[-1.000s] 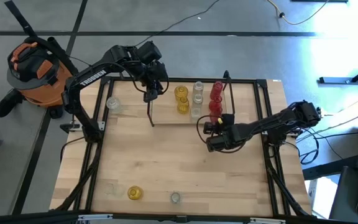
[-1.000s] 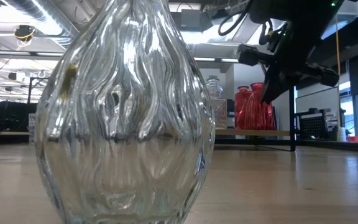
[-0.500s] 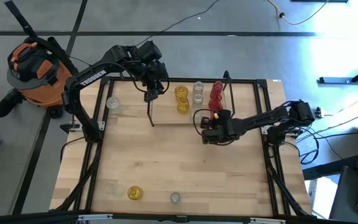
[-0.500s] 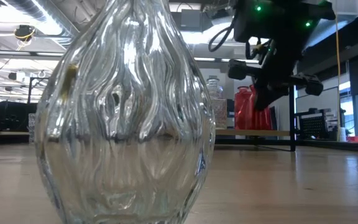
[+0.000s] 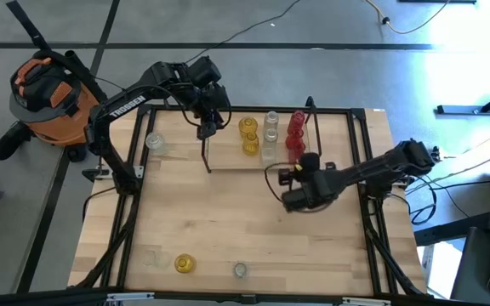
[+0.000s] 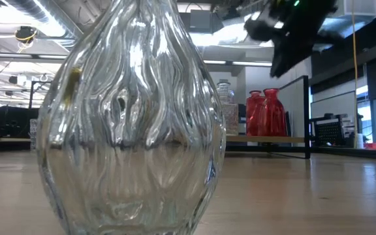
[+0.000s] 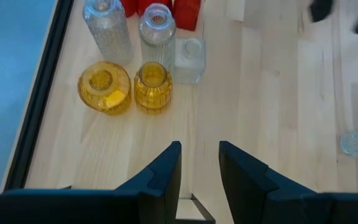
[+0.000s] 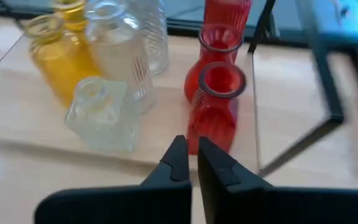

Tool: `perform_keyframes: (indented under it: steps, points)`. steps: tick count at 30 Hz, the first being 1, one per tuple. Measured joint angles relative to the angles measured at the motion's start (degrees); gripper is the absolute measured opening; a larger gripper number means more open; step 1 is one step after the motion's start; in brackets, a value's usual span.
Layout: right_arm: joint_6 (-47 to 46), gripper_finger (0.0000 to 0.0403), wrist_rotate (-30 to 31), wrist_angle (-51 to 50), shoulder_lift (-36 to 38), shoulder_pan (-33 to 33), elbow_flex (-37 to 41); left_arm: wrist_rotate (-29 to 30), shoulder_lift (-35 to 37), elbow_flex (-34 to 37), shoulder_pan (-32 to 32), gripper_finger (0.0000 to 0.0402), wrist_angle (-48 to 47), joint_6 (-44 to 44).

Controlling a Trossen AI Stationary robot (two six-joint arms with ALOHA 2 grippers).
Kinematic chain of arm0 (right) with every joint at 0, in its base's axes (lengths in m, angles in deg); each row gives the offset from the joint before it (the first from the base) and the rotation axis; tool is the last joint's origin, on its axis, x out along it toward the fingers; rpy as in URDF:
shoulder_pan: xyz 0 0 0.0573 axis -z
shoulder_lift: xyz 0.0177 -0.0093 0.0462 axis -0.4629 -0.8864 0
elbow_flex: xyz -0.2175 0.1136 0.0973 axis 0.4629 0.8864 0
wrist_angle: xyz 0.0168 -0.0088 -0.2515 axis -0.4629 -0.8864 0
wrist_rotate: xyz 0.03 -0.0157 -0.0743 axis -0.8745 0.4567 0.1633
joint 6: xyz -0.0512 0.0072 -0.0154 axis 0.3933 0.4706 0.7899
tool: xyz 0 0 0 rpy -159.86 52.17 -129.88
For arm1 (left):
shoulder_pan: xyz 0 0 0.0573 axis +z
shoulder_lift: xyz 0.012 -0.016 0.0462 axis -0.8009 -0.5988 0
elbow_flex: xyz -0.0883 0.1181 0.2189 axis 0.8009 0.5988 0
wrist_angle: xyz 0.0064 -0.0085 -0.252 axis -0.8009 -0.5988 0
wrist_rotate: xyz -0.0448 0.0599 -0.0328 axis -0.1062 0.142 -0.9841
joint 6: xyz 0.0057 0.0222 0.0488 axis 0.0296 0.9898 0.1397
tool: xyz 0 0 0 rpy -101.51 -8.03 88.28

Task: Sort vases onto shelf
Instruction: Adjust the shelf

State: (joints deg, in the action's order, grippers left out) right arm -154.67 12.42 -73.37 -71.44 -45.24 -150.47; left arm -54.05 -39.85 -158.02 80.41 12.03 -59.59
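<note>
Right pincer (image 5: 289, 189), closed and empty, hangs beside the shelf (image 5: 228, 161) where red vases (image 5: 295, 133) stand grouped by colour (left pincer (image 7: 200, 165) open over its far-left end)

White capitals reading "TROSSEN" run along the dark link of the left arm (image 5: 127, 105) in the high view; nothing else is legible.
</note>
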Motion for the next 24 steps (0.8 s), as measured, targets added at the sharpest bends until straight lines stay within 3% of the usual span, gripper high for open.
perform_keyframes:
  steps: [2, 8, 12, 19, 24]
  points:
    - [-1.2, 0.0001, 0.8, -2.8, 0.0, -2.7, -0.9, 0.0, 0.0, 0.0, 0.0, 0.0101, 0.5, 0.0]
    - [-16.8, 0.0023, -2.6, -12.9, -0.3, -7.9, -0.8, 0.0, 0.0, 0.0, 0.0, 0.0101, 0.8, 0.0]
    - [-19.1, 0.009, -6.0, -12.2, -0.1, -7.9, 1.0, -0.1, 0.0, 0.0, 0.0, 0.0101, 0.9, 0.0]
    - [-21.0, 0.0218, -9.5, -1.9, 2.8, -6.7, 10.0, -1.2, 0.0, 0.0, 0.0, 0.0101, 0.9, 0.0]
    - [-20.9, 0.0258, -8.0, -1.3, 4.1, -4.7, 14.7, -1.9, 0.0, 0.0, 0.0, 0.0101, 0.9, 0.0]
